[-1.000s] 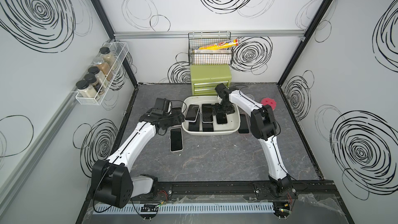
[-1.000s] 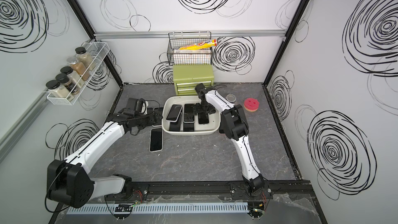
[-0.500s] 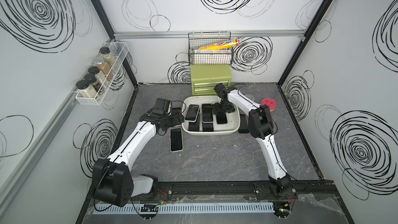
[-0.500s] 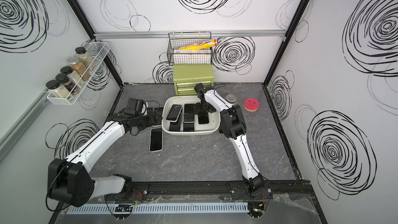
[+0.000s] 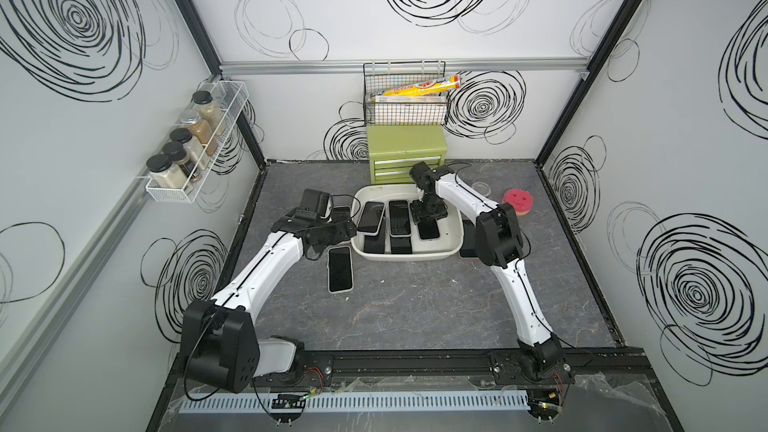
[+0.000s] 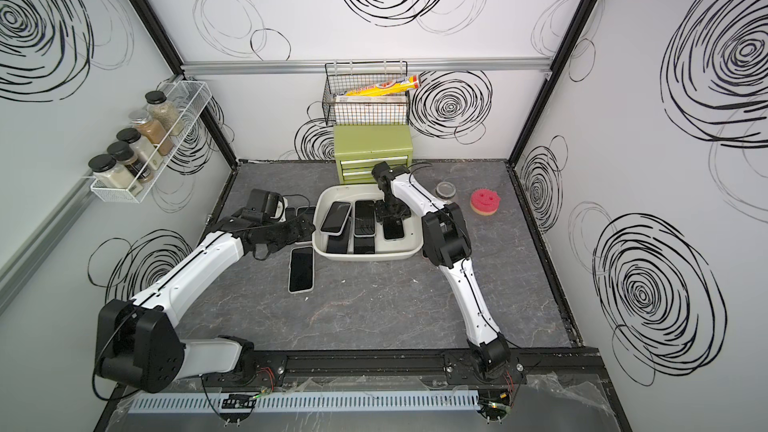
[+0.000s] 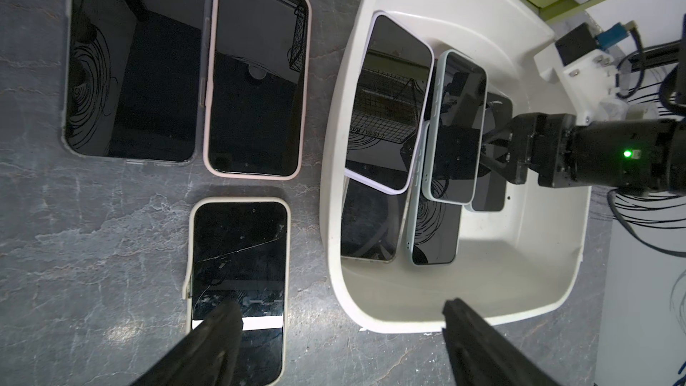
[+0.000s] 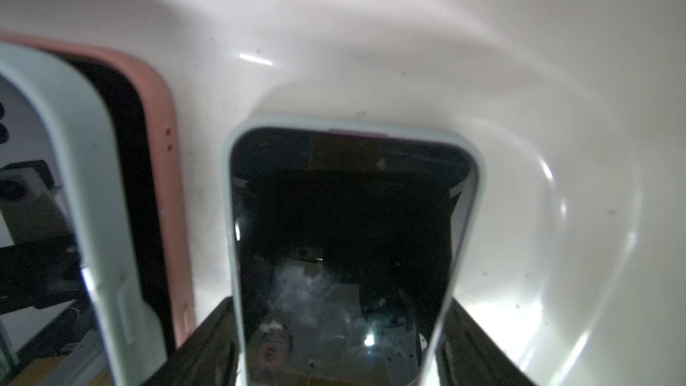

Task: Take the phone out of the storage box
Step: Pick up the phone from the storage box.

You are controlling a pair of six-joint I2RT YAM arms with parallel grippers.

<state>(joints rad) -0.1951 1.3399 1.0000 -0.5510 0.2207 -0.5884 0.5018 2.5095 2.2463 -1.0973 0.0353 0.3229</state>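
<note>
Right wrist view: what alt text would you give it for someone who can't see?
A dark-screened phone in a pale case lies in the off-white storage box, between the black fingers of the right end effector. Beside it, another pale-cased phone lies over a pink-cased phone.

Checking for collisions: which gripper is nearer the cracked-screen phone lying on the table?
Left. The left gripper hovers open right at the cracked-screen phone, outside the storage box. The right gripper is inside the box, straddling a pale-cased phone.
</note>
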